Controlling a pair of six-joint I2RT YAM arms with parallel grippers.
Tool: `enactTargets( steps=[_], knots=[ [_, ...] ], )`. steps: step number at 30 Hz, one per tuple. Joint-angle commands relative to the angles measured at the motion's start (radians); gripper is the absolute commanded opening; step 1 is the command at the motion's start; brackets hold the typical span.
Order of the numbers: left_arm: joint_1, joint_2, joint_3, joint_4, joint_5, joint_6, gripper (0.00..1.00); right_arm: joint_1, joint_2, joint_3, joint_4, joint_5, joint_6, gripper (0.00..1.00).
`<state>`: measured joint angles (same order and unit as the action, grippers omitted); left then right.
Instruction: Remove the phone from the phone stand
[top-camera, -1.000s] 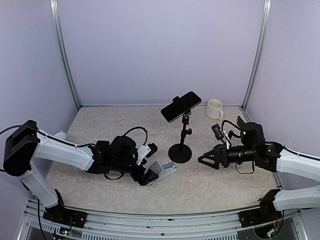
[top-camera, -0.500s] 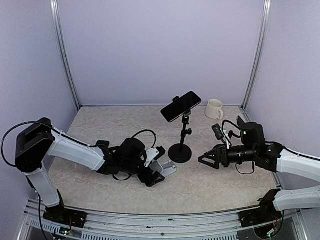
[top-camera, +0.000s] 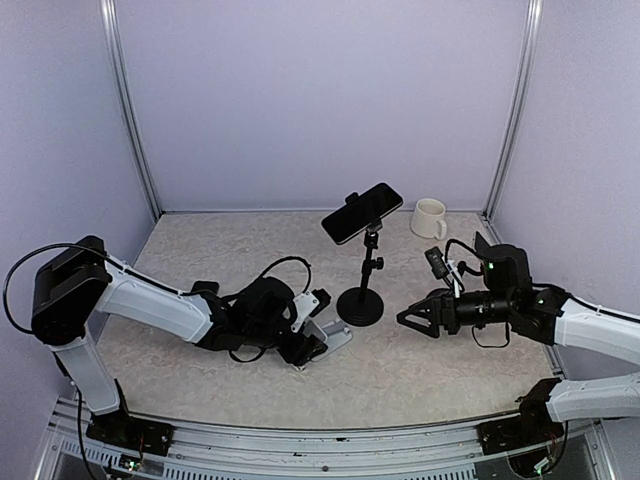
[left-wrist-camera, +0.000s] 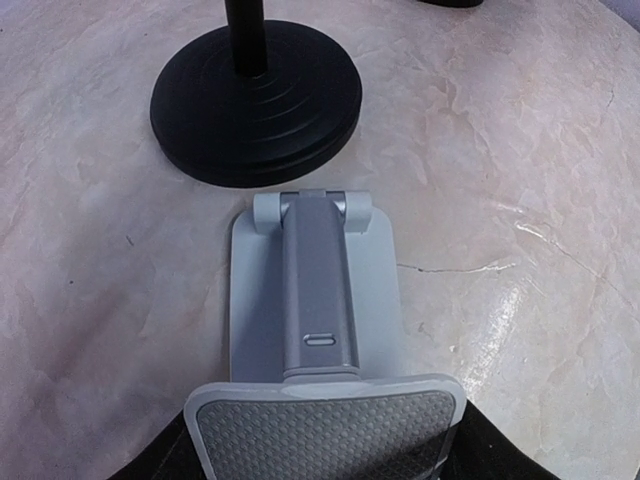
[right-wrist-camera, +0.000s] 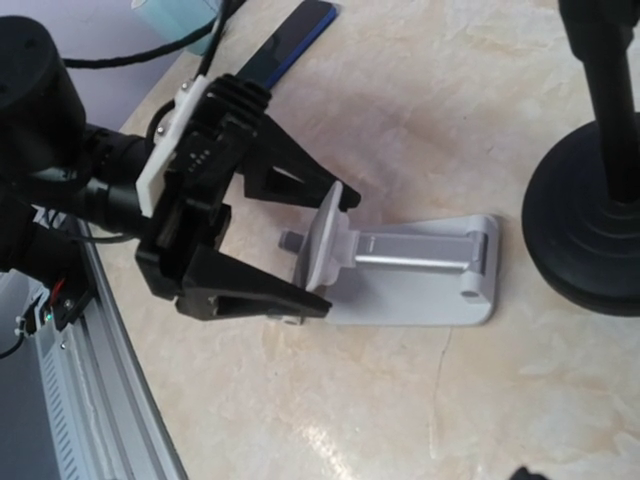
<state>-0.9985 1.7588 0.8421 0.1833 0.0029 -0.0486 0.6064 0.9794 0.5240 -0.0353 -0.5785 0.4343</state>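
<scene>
A black phone (top-camera: 362, 212) sits clamped, tilted, on top of a black pole stand with a round base (top-camera: 360, 306). A grey folding stand (top-camera: 335, 338) lies flat on the table beside that base and holds no phone; it also shows in the left wrist view (left-wrist-camera: 315, 290) and the right wrist view (right-wrist-camera: 420, 270). My left gripper (top-camera: 318, 330) is closed, its black fingers (right-wrist-camera: 250, 290) gripping the grey stand's upright plate. A second dark flat phone (right-wrist-camera: 290, 42) lies on the table behind the left gripper. My right gripper (top-camera: 404, 321) is open and empty, right of the black base.
A cream mug (top-camera: 429, 217) stands at the back right. A pale blue cup (right-wrist-camera: 175, 12) is near the flat phone. The black base (left-wrist-camera: 256, 100) sits just beyond the grey stand's hinge. The metal frame rail (right-wrist-camera: 90, 400) runs along the near edge.
My left gripper has moved right, up to the grey stand, so its fingers now straddle the plate. The right arm and the phone on the pole have not moved.
</scene>
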Motion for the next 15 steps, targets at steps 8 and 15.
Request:
enactTargets(
  steps=[8,15],
  knots=[
    [0.028,-0.149,-0.038,0.001,-0.055,-0.040,0.52,0.012,-0.022,-0.014,0.002,0.005,-0.004,0.82],
    [0.134,-0.267,-0.087,-0.005,-0.074,-0.067,0.50,0.012,-0.017,-0.007,0.002,0.000,-0.009,0.82]
  ],
)
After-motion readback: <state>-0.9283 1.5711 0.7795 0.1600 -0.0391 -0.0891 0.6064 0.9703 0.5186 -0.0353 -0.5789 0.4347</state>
